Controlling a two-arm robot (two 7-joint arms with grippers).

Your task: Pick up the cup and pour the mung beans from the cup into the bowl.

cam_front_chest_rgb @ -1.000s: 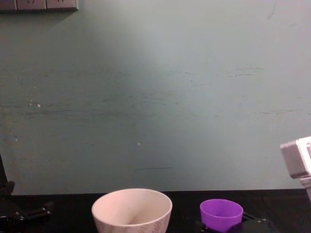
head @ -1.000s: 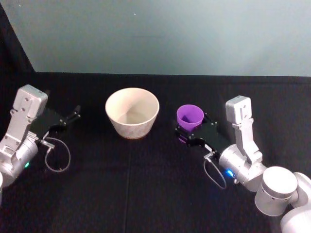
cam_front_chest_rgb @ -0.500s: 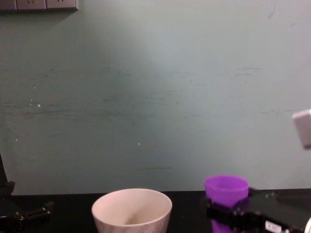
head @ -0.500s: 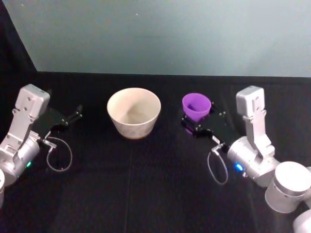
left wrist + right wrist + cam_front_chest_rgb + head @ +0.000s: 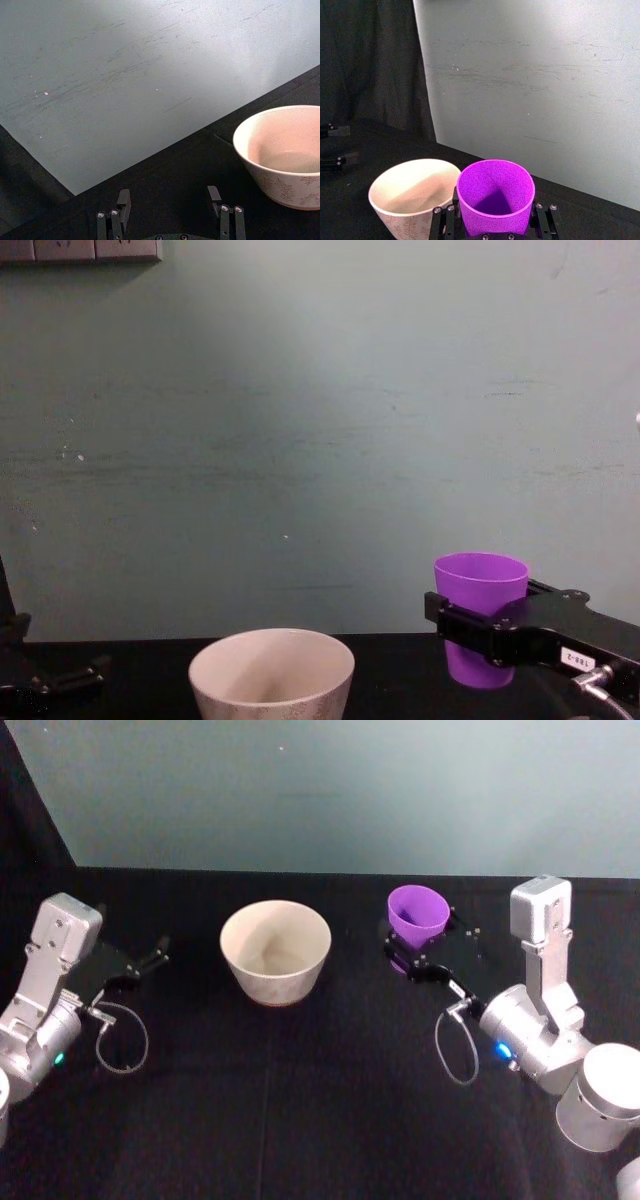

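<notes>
My right gripper (image 5: 420,948) (image 5: 470,625) (image 5: 492,227) is shut on the purple cup (image 5: 417,914) (image 5: 481,615) (image 5: 495,195), holding it upright in the air to the right of the bowl. The cream bowl (image 5: 275,950) (image 5: 272,673) (image 5: 412,192) (image 5: 280,155) stands on the black table at centre. No mung beans can be made out inside the cup or the bowl. My left gripper (image 5: 150,960) (image 5: 167,212) rests open at the table's left, apart from the bowl.
The black table (image 5: 300,1120) runs back to a pale green wall (image 5: 320,440). A cable loop (image 5: 120,1040) hangs by the left arm and another (image 5: 455,1050) by the right arm.
My right gripper has lifted the cup off the table and carried it up and slightly back. The bowl and left arm have stayed put.
</notes>
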